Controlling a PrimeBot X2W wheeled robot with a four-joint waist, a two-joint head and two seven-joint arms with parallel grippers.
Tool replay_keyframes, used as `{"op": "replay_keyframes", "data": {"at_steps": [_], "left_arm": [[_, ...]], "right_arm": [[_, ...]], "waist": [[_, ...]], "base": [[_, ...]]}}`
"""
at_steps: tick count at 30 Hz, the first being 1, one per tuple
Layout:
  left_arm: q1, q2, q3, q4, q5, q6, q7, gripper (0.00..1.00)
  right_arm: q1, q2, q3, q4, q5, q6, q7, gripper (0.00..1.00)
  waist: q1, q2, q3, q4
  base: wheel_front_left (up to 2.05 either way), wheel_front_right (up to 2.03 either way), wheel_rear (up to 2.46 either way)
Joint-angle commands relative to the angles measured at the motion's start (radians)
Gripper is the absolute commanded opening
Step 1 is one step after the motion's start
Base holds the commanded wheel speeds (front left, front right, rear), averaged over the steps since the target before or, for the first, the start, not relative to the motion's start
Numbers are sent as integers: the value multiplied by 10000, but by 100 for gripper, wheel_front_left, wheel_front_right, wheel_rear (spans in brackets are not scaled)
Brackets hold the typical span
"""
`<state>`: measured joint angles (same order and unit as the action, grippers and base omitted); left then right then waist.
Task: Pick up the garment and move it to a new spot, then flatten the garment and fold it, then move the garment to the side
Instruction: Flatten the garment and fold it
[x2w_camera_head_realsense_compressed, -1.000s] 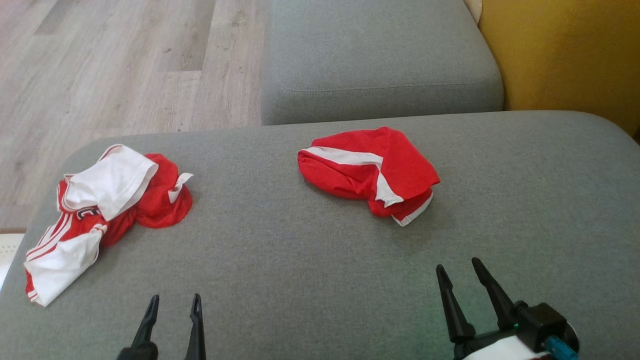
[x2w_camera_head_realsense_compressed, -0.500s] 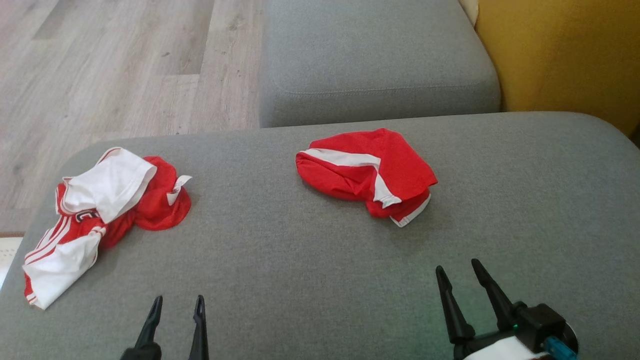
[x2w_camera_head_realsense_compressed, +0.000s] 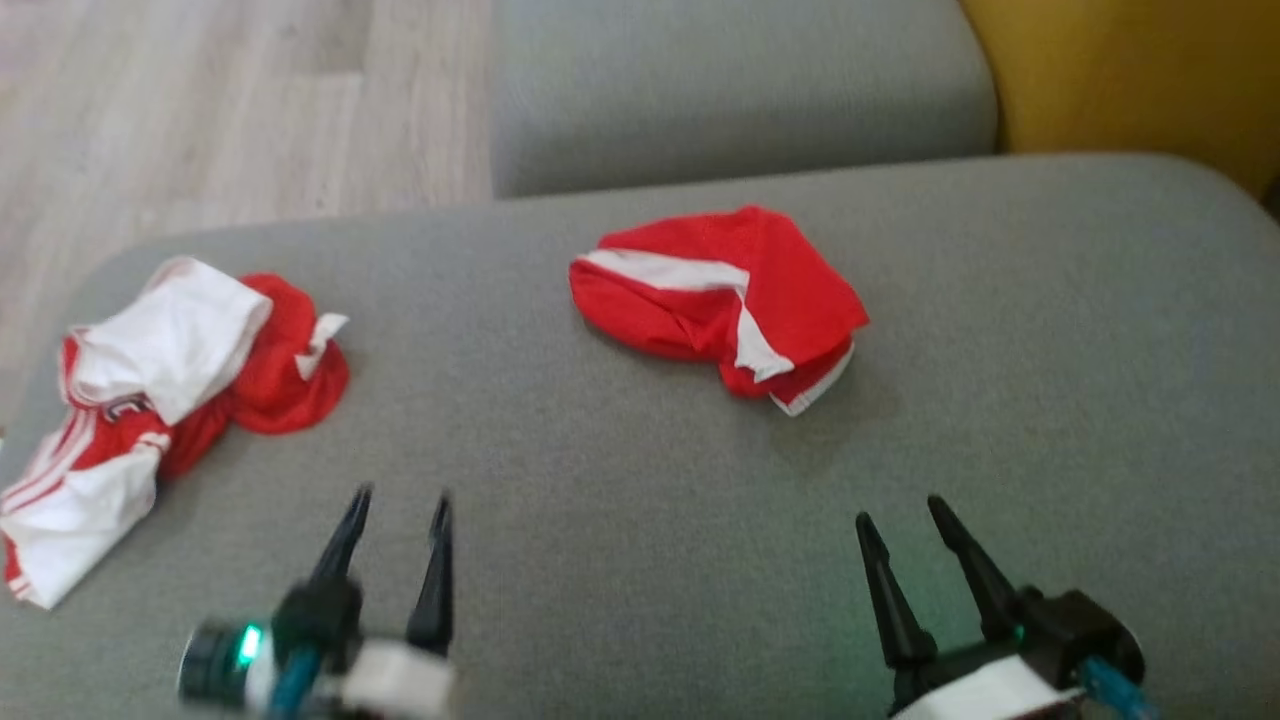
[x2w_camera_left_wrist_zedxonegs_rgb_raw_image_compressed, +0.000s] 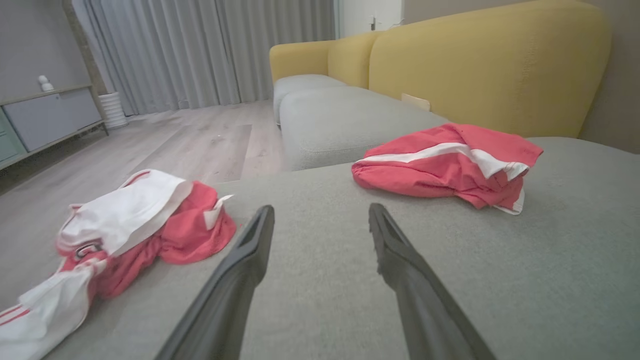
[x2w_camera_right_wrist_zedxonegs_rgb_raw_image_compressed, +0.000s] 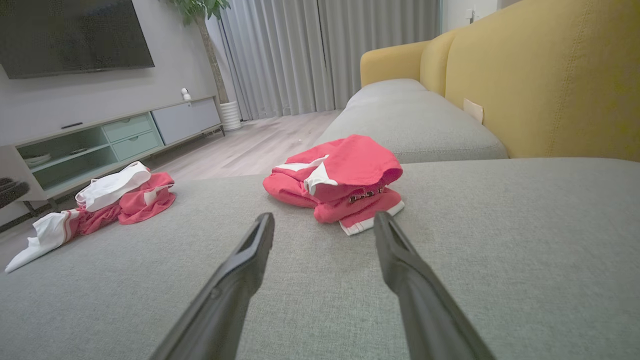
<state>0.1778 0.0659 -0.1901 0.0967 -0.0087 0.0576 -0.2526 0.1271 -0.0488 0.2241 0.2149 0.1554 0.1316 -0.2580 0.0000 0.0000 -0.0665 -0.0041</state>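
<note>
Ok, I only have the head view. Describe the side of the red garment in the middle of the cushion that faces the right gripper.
Observer: From the right wrist view the red garment is heaped in layers, with a row of small dark marks under its top flap.
Operator: Now say what stands beyond the floor.
Observer: A low cabinet with drawers, below a dark screen on the wall.
Operator: And describe the sofa back.
Observer: The yellow backrest carries a small pale tag just above the seat.
</note>
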Motion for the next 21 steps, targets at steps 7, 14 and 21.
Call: {"op": "replay_keyframes", "data": {"at_steps": [7, 14, 21], "left_arm": [[-4093, 73, -182, 1799, 77, -856, -91, 100], [-8465, 12, 0, 6042, -124, -944, 8, 100], [-10671, 291, 79, 8923, -283, -1180, -2, 100]], "right_arm": [[-1578, -46, 427, -812, -348, -9, -38, 100], [-2658, -103, 325, -1163, -606, -9, -38, 100], [-2921, -54, 130, -1338, -643, -9, -38, 100]], "waist": [[0, 0, 2208, -638], [0, 0, 4028, -1399], [0, 0, 4748, -2109]], "base": [[0, 0, 0], [0, 0, 0], [0, 0, 0]]}}
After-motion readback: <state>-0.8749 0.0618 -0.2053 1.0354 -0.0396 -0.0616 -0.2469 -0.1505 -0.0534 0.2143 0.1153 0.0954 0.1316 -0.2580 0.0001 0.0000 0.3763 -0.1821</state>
